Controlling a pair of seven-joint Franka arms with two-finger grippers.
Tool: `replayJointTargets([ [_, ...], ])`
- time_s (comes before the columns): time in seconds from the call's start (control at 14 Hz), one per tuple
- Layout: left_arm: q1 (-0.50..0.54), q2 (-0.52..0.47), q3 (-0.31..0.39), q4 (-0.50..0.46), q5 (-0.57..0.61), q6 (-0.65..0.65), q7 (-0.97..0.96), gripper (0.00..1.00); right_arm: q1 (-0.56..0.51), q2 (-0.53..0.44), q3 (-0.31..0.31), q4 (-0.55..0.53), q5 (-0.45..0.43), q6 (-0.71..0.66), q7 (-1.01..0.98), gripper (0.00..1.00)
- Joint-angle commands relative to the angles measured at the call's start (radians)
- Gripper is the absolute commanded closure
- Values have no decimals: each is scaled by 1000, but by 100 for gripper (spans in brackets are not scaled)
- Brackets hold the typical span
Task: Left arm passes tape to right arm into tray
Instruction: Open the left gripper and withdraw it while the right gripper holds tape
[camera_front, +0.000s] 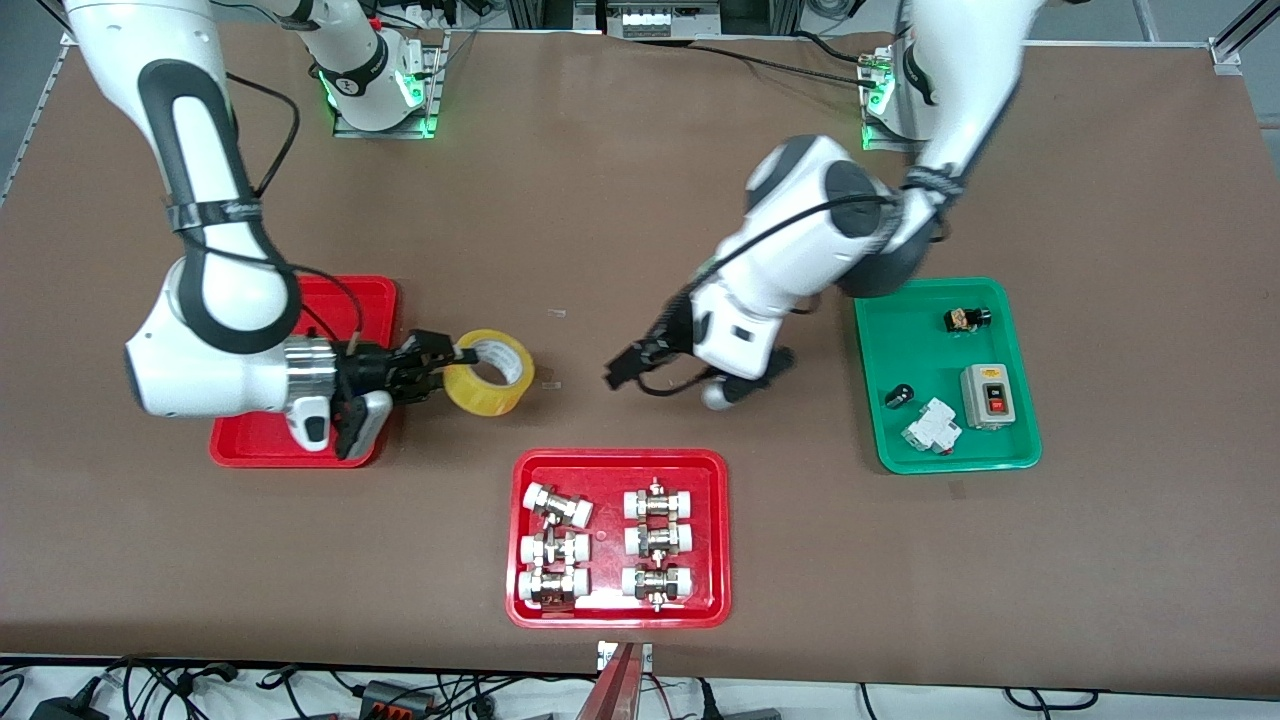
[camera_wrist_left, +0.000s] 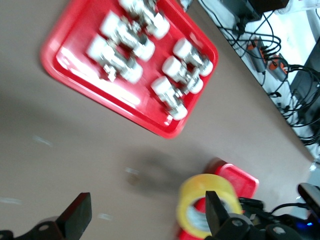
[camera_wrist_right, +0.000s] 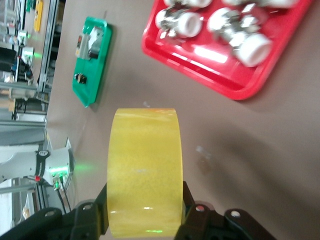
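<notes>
Nearest the front camera sits a red tray of fittings (camera_front: 618, 470) on the brown table (camera_front: 1100, 560). Above it, the right gripper (camera_front: 440, 370) is clamped across the tape (camera_front: 487, 373), held over bare table just beside the plain tray (camera_front: 380, 295). The roll looks light, stiff and slick-sided; gripping through the rim seems safest. The left gripper (camera_front: 625, 368), jaws spread and empty, hangs over mid-table near the tape.

Both arms wear glossy white shells with black joint bands. The right arm (camera_front: 215, 300) carries a shiny silver wrist ring before its black gripper (camera_front: 425, 368), a thin black cable looping alongside. The left arm (camera_front: 800, 250) has an all-white wrist, a black cable, and a slim black gripper (camera_front: 625, 370). Green lights glow at both bases
</notes>
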Motion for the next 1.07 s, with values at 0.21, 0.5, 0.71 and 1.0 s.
replayJointTargets([
  [0.21,187,-160,3,-13,13,-460,436,0,-252,33,9,9,-21,-111,-11,76],
  [0.5,290,-242,0,2,167,-724,543,0,-412,71,9,-2,-52,-195,-4,76],
  [0.71,290,-273,85,34,224,-831,618,0,-475,126,9,-10,-84,-252,-5,76],
  [1.0,281,-366,274,-94,243,-843,1000,0,-513,156,9,-25,-130,-274,-8,75],
])
